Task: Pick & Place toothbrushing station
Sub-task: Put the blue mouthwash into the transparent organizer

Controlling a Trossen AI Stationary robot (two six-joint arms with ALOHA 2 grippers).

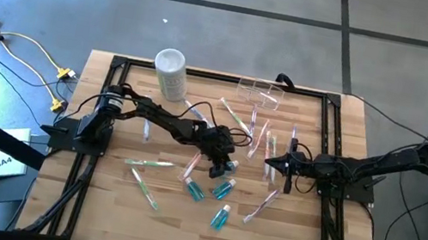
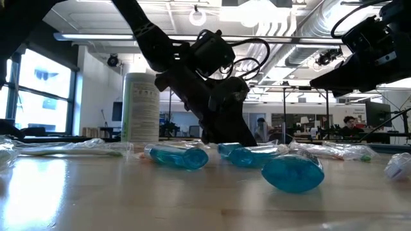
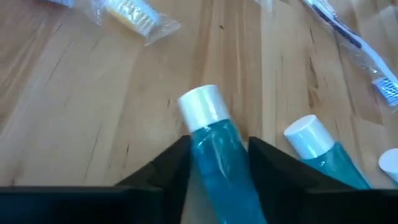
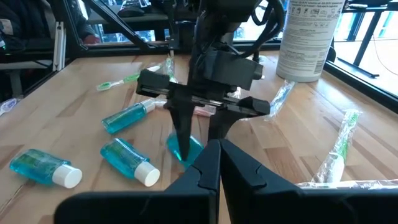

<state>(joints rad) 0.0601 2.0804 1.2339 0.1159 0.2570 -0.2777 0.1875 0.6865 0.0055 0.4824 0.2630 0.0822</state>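
The clear toothbrushing station (image 1: 258, 92) stands at the table's far edge, right of centre, and no gripper is near it. Several blue bottles with white caps lie at the table's middle. My left gripper (image 1: 219, 169) reaches down among them and is closing on one blue bottle (image 3: 217, 162), also seen as the blue bottle (image 4: 188, 149) in the right wrist view. My right gripper (image 4: 217, 155) hovers shut to the right of the middle, as the high view shows from above. It touches nothing. My left gripper has the blue bottle's body (image 3: 200, 158) between its two fingers, just behind the white cap (image 3: 202, 106). The fingers slant down from the table's left and lie along the bottle, one on each side. The bottle lies on the table, cap pointing away from the gripper.
A whitish cylindrical container (image 1: 169, 73) stands at the far left. Wrapped toothbrushes (image 1: 236, 117) lie scattered over the wood. Another blue bottle (image 3: 323, 152) lies close beside the one between my left gripper's fingers, and two more (image 1: 221, 217) lie nearer the front edge. A black frame (image 1: 119, 61) borders the table.
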